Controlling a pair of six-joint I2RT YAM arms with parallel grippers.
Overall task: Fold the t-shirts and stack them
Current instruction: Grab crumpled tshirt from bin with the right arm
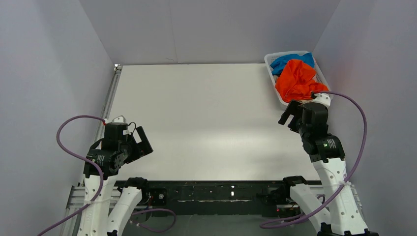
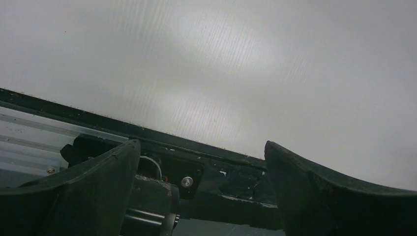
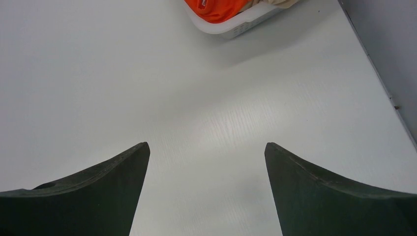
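In the top view, the left gripper (image 1: 143,141) is hovering over the table (image 1: 211,113) at about 8 o'clock. Its fingers are pointing toward 2 o'clock. In the left wrist view its gripper (image 2: 201,143) is showing both fingers (image 2: 98,187) spread wide with nothing between them. They are framing bare white tabletop and the dark rail (image 2: 147,132) along the table's edge. A purple cable (image 1: 69,132) is looping off this arm toward 9 o'clock.

At about 3 o'clock on the table, the right gripper (image 1: 291,114) is hanging just short of the near end of the white mesh basket (image 1: 272,73). Its own camera is showing the right gripper (image 3: 206,143) spread wide too, holding nothing, over bare table. In that view the basket is sitting at 12 o'clock, well apart from the fingertips.

The basket is standing at 1 o'clock on the table, against the right wall (image 1: 373,73). The orange-red t-shirt (image 1: 297,81) is lying crumpled on top of the pile, filling the basket's near half. The blue t-shirt (image 1: 290,61) is bunching up behind it at the far end. In the right wrist view a corner of the orange-red t-shirt (image 3: 216,7) is showing inside the basket (image 3: 236,27). A sliver of pale beige cloth (image 3: 278,3) is peeking out beside it.
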